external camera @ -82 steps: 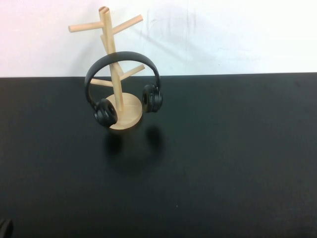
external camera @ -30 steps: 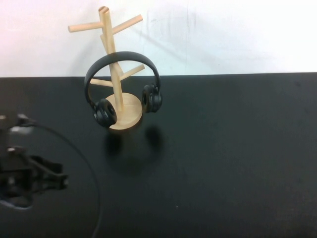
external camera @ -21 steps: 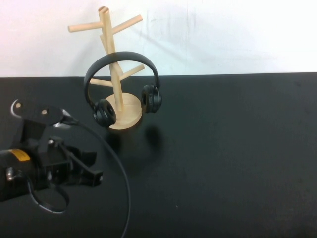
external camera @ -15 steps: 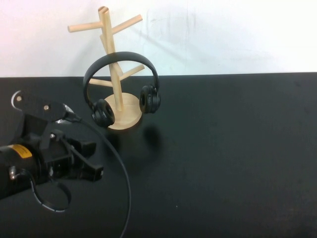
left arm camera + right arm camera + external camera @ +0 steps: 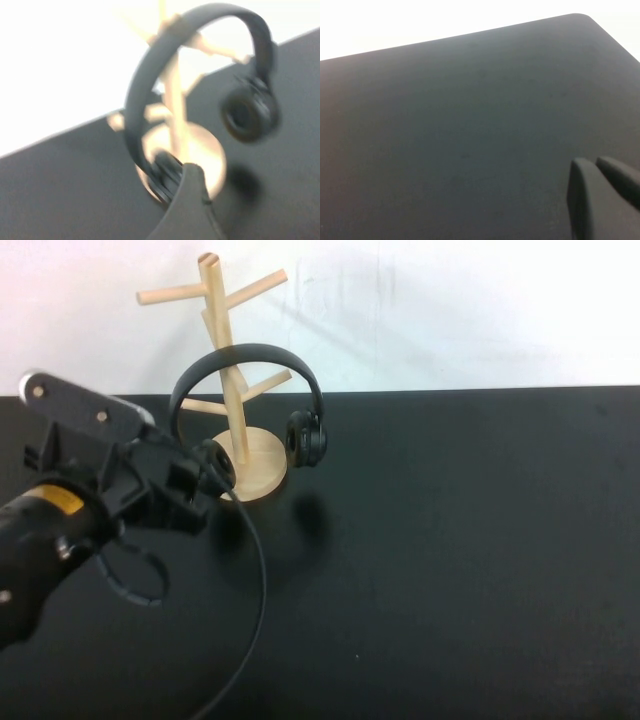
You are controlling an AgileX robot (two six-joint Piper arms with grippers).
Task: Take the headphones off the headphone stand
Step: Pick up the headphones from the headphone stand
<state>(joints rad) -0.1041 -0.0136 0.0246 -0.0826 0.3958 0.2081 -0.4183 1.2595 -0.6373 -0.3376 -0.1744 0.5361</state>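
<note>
The black headphones (image 5: 246, 354) hang by their headband on the light wooden headphone stand (image 5: 221, 328) at the back left of the table. My left gripper (image 5: 196, 492) is open, right beside the left ear cup and partly covering it. In the left wrist view the headphones (image 5: 150, 80) and the stand (image 5: 172, 100) show close up, with one of my fingers (image 5: 189, 200) in front of the near ear cup. My right gripper (image 5: 592, 162) is shut and empty above bare table; it is out of the high view.
The black table (image 5: 450, 540) stretches to the right and front of the stand. A white wall stands behind the table's far edge. The left arm's cable (image 5: 255, 580) loops over the table in front of the stand.
My left arm has come in from the front left and moved up and back to the headphones' left ear cup. The headphones still hang on the stand.
</note>
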